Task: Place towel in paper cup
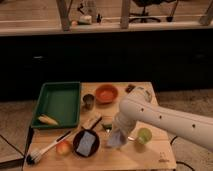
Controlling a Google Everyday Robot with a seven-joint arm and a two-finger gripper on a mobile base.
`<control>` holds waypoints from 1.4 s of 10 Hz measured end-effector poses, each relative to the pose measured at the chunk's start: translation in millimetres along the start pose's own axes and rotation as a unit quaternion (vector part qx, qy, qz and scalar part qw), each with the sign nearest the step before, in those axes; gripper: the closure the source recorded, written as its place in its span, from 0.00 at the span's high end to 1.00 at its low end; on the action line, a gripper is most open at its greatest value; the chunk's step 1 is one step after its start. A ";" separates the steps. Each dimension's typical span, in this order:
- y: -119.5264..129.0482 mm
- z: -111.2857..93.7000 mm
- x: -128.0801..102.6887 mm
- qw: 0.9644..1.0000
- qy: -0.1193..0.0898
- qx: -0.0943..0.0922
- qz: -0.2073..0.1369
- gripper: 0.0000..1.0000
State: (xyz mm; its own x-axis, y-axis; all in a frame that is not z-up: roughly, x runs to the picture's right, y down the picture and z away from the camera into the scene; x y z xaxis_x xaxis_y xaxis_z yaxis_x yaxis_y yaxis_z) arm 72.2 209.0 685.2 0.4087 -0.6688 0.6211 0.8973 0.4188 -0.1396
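Wooden table (pixel 150 157) with a bunch of stuff on it, and the white arm (pixel 165 117) comes in from the right side of the view and bends down over the front half. The pincer (pixel 119 134) hangs off the end of it, low over the tabletop. The towel (pixel 116 141), a pale grey-blue limp scrap, is right at the tip of the pincer and touching it. Honestly can't tell whether the pincer is clamped on it or spread, that bit is just a blob.

The paper cup (pixel 144 135), light yellow-green, stands upright just beside the pincer on its right, apart from the towel and with nothing in it that I can make out.

Just left of the pincer is a round black pan (pixel 79 145) with a flat blue-grey rectangle (pixel 87 142) lying on it. Further left of that sits a peach-coloured fruit (pixel 63 147), then a brush (pixel 46 151) with a pale handle lying at an angle.

Behind the pincer, towards the far edge, there's an orange bowl (pixel 106 93) and a small dark metallic cup (pixel 88 101) near each other. Well off to the pincer's left and back is a green tray (pixel 59 100) with something yellow (pixel 48 120) in its near corner
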 end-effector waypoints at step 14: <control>-4.3 1.4 4.9 1.000 -0.010 0.008 -0.009 0.80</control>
State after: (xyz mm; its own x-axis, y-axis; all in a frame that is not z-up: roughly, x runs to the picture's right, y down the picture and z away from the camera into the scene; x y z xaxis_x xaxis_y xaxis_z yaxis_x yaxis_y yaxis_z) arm 70.2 204.7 689.9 0.3895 -0.6638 0.6385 0.9015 0.4167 -0.1168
